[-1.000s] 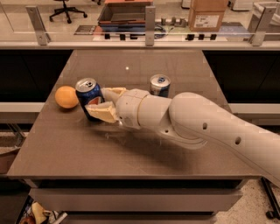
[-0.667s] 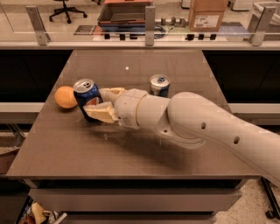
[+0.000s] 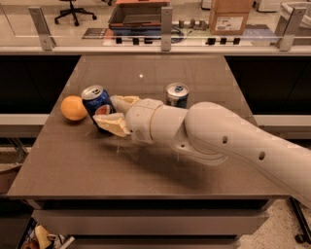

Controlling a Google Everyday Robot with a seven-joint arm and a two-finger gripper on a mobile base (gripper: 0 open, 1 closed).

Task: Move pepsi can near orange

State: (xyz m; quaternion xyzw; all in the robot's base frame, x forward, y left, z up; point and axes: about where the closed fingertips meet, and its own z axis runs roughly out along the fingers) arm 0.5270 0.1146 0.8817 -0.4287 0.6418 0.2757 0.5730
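Note:
The pepsi can (image 3: 98,108) is dark blue with a silver top and leans slightly at the left of the brown table (image 3: 160,160). The orange (image 3: 73,108) lies just left of it, a narrow gap away. My gripper (image 3: 107,112) reaches in from the right on a thick white arm (image 3: 214,131). Its tan fingers (image 3: 114,125) sit on either side of the can and are opening.
A second can (image 3: 177,94), silver and blue, stands upright behind my wrist near the table's middle. A glass rail with metal posts (image 3: 166,22) runs behind the table. A cardboard box (image 3: 231,14) and a tray sit beyond it.
The gripper and the pepsi can have shifted a little to the left, toward the orange. The orange and the second can have not moved.

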